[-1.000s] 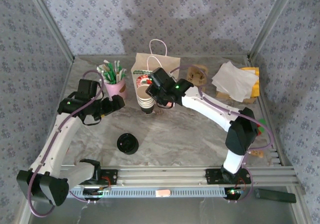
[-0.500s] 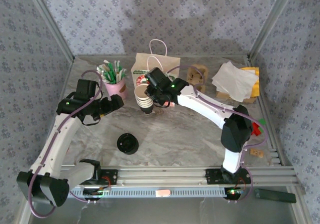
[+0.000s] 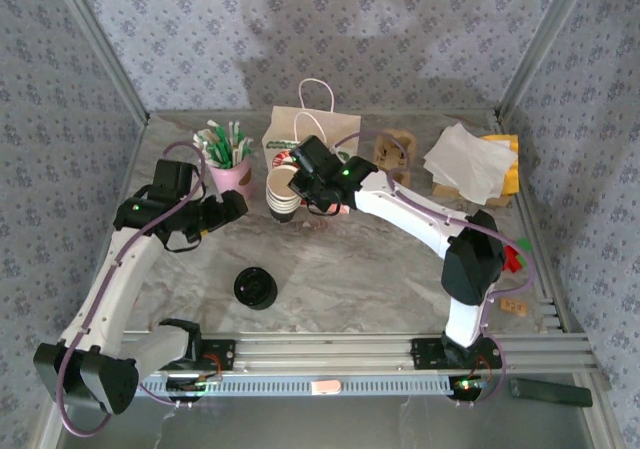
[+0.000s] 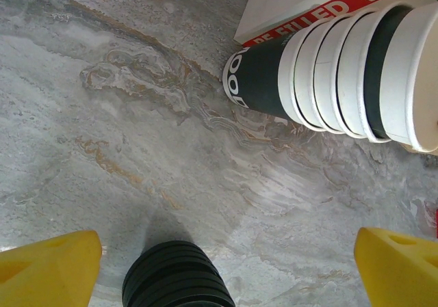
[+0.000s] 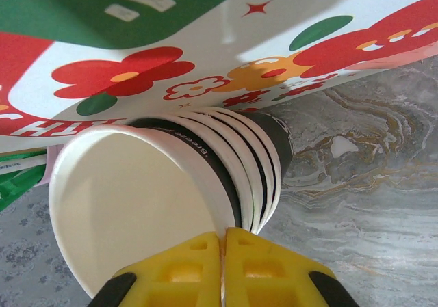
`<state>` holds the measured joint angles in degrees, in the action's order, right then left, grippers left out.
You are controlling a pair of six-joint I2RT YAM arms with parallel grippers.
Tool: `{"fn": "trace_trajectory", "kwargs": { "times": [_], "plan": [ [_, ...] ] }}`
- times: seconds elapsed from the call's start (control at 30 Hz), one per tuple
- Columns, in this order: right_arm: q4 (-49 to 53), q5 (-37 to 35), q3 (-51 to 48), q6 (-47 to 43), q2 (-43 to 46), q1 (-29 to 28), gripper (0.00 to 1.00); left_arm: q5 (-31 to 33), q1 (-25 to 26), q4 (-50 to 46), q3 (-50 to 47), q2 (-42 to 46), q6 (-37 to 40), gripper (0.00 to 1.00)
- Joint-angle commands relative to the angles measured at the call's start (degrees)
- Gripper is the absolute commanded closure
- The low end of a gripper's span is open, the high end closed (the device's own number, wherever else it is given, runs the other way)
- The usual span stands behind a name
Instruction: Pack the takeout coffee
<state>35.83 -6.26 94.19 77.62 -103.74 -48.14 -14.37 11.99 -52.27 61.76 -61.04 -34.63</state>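
The takeout coffee things are in view. A stack of lidless paper cups [image 3: 283, 201] with black sleeves stands in front of the printed paper bag [image 3: 315, 134]. My right gripper [image 3: 298, 185] is shut on the near rim of the stack's top cup [image 5: 137, 204], its yellow fingers [image 5: 185, 269] pinching the cup wall with one inside and one outside. My left gripper [image 3: 235, 207] hangs open over bare table to the left of the stack [image 4: 342, 74], nothing between its yellow fingertips [image 4: 51, 262]. A pile of black lids [image 3: 255, 288] sits on the table nearer the arms' bases.
A pink cup [image 3: 230, 174] holding green and white stirrers stands left of the bag. Behind and to the right lie a brown cup carrier [image 3: 395, 151] and white napkins [image 3: 468, 161] on a yellow thing. Patterned walls close in the table's sides.
My right gripper's fingers have closed onto the top cup's rim, and the stack has shifted slightly to the left. The left arm has stayed put.
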Motion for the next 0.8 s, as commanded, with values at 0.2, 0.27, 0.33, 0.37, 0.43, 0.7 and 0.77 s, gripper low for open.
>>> {"fn": "trace_trajectory", "kwargs": {
  "times": [0.2,0.27,0.33,0.37,0.43,0.7,0.77],
  "plan": [
    [0.6,1.53,2.18,-0.48,-0.39,-0.56,0.93,-0.04,-0.39,-0.09,1.37,0.48,-1.29,0.05],
    [1.23,2.37,3.29,-1.25,-0.99,-0.69,0.93,0.53,-0.39,-0.52,2.02,0.52,-1.57,0.05],
    [1.41,2.98,3.92,-1.83,-1.33,-0.86,0.93,1.23,-0.43,-0.8,2.55,0.74,-1.84,0.05],
    [1.43,3.3,4.26,-1.99,-1.4,-0.92,0.93,1.68,-0.43,-0.91,2.86,0.87,-1.92,0.05],
    [1.34,4.16,4.82,-2.38,-1.87,-0.99,0.93,2.28,-0.39,-1.32,3.32,0.84,-2.02,0.05],
    [2.88,6.62,9.07,-4.22,-4.53,-1.3,0.93,3.65,-0.46,-2.12,4.42,1.11,-2.67,0.05],
    [3.72,6.27,10.49,-5.13,-4.84,-1.47,0.93,3.87,-0.47,-2.37,5.04,1.35,-2.72,0.05]
  ]
}}
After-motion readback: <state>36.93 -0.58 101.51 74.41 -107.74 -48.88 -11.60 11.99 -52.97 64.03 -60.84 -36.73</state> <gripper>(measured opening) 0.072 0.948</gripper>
